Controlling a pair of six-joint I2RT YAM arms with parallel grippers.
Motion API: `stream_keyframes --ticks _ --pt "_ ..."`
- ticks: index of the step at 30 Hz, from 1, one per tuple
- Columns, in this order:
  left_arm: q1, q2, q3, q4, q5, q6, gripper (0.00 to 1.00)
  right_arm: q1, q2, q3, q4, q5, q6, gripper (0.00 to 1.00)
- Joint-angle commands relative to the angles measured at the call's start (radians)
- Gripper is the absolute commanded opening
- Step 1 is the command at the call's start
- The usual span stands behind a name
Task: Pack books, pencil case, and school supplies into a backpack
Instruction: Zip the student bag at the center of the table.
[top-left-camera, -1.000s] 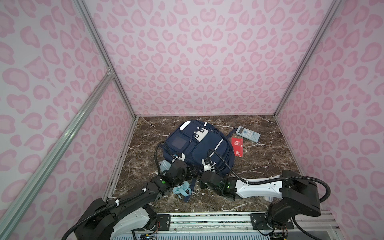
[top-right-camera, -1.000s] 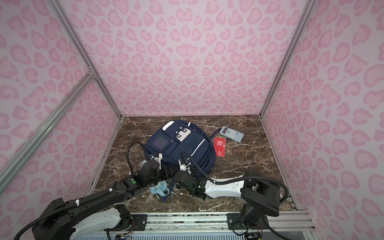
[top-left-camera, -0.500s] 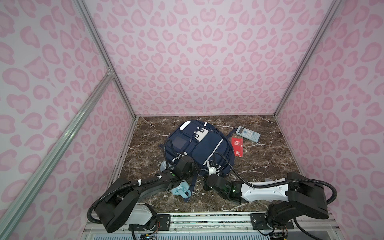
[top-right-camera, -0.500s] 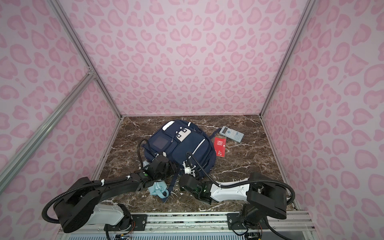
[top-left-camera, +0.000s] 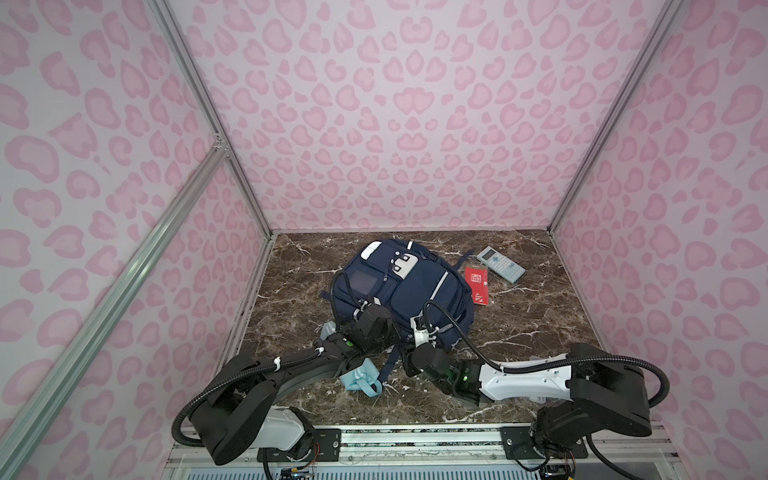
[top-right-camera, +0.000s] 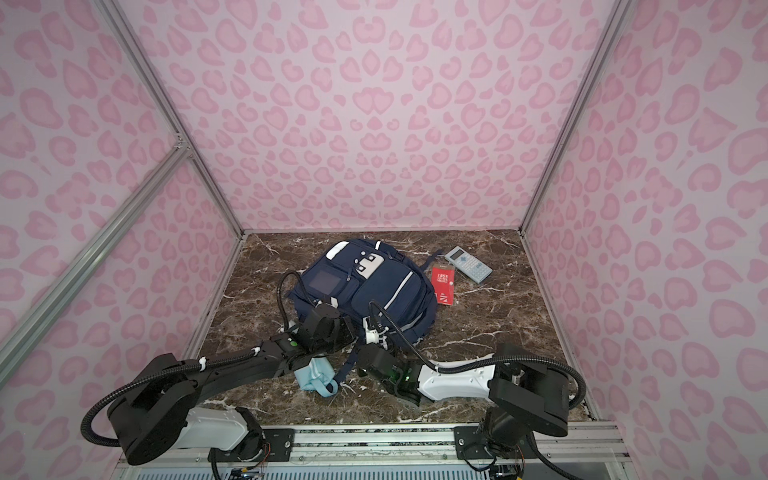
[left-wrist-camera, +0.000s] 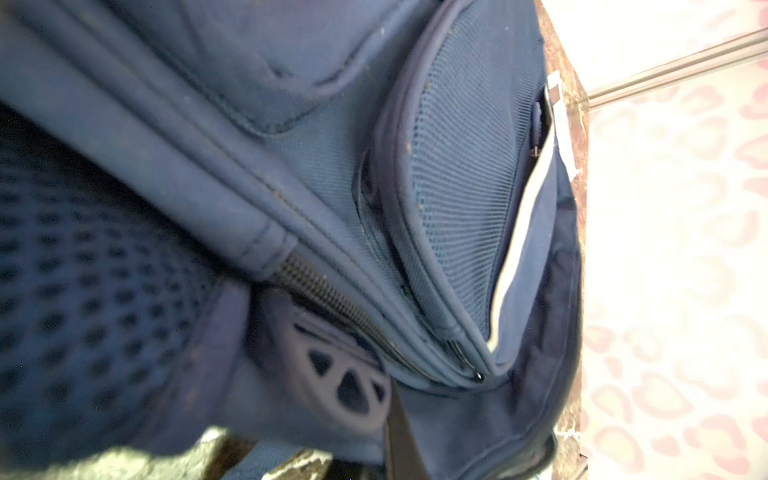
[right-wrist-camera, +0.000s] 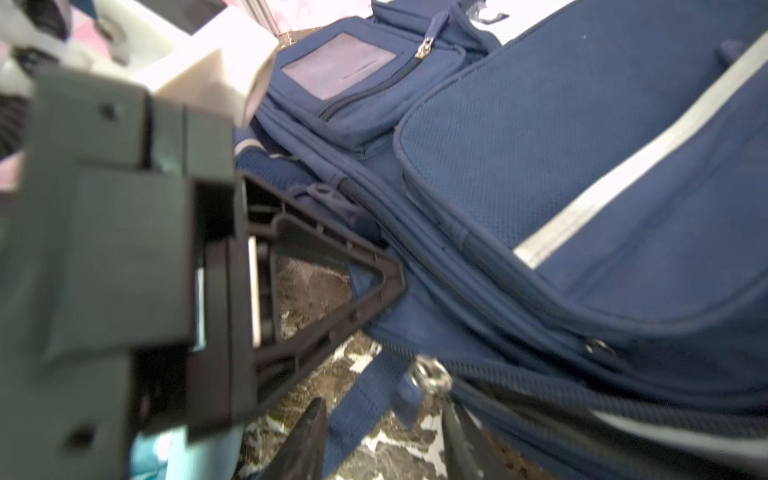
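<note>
The soft, light-looking pencil case (top-left-camera: 359, 380) lay just beside the left gripper (top-left-camera: 390, 332), which was closed tight at the near rim of the limp, floppy backpack (top-left-camera: 419, 286) lying mid-table, probably best taken by its zipper pull (right-wrist-camera: 428, 374), just ahead of the right gripper's (right-wrist-camera: 382, 440) parted, empty fingers.

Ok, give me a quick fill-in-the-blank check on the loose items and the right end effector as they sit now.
1. The booklet beside the calculator is coloured ____.
2. The pencil case lies partly under the robot's ____ arm.
3. In the right wrist view, the right end effector has its fingers ____ (open or shut) on either side of the backpack's zipper pull.
Missing words: red; left; open.
</note>
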Motion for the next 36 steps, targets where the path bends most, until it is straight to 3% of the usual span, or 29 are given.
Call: stream_keyframes --ticks 1,6,9,11,21,24,27,31,36 --pt "-0.015 -0.033 -0.001 0.047 0.059 -0.004 0.02 -0.007 0.031 0.032 -0.027 0.051 -0.017 0.44" --pt "-0.026 -0.070 -0.009 0.000 0.042 0.009 0.02 -0.028 0.037 0.061 -0.051 0.132 0.002 0.25" --pt "-0.029 -0.090 -0.033 0.000 0.039 0.004 0.02 -0.047 0.040 0.083 -0.087 0.140 0.002 0.07" --pt "-0.028 -0.098 -0.041 -0.015 0.021 0.008 0.02 -0.048 0.032 0.087 -0.101 0.120 -0.007 0.01" --pt "0.065 -0.174 -0.037 -0.132 -0.053 0.082 0.02 -0.060 -0.129 -0.030 -0.347 -0.043 0.101 0.00" --pt "0.072 -0.205 -0.048 -0.129 -0.036 0.077 0.02 -0.067 -0.174 -0.090 -0.329 -0.065 0.093 0.00" --pt "0.068 -0.218 -0.085 -0.041 0.053 0.028 0.02 -0.048 -0.219 -0.104 -0.222 -0.139 0.014 0.00" --pt "0.045 -0.208 -0.041 -0.042 0.083 0.022 0.02 0.024 -0.209 -0.094 -0.054 -0.143 -0.066 0.34" --pt "0.029 -0.234 -0.012 -0.063 0.092 0.021 0.02 0.025 -0.129 -0.032 -0.033 -0.041 -0.113 0.46"
